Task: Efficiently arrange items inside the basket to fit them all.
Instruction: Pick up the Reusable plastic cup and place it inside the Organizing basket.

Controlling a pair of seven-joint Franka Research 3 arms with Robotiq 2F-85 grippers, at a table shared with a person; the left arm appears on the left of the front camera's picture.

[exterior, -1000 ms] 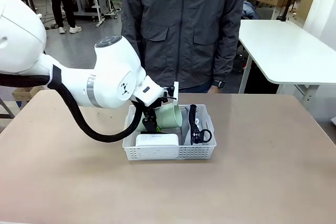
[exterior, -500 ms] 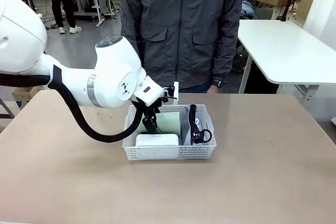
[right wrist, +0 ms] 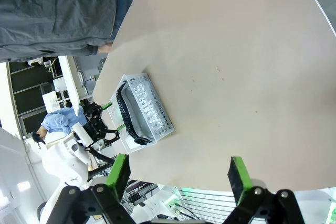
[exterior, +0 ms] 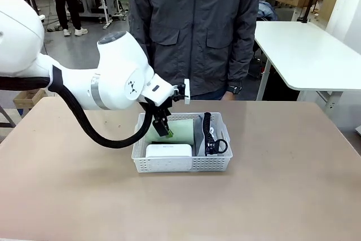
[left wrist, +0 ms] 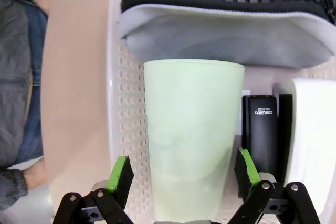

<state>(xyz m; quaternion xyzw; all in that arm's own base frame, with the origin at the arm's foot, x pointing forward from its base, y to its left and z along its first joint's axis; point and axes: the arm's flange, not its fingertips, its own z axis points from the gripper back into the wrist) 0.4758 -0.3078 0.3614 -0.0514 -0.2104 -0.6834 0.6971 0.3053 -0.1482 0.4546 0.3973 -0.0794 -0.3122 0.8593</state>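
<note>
Left wrist view: my left pincer [left wrist: 184, 174] stands open, pads either side of the pale green cup [left wrist: 193, 135] without gripping. It lies on its side in the basket [exterior: 183, 163], long axis running straight away from me toward the grey pouch [left wrist: 226, 38], stapler [left wrist: 261, 129] beside it. My right pincer [right wrist: 177, 177] hangs open, well apart over the worktop [right wrist: 236, 66].

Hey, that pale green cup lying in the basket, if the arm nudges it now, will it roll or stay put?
The pale green cup lies on its side, so its round wall could roll. It probably stays, wedged between the basket wall and the black stapler. It looks thin and light, so a nudge may slide it toward the grey pouch.
</note>
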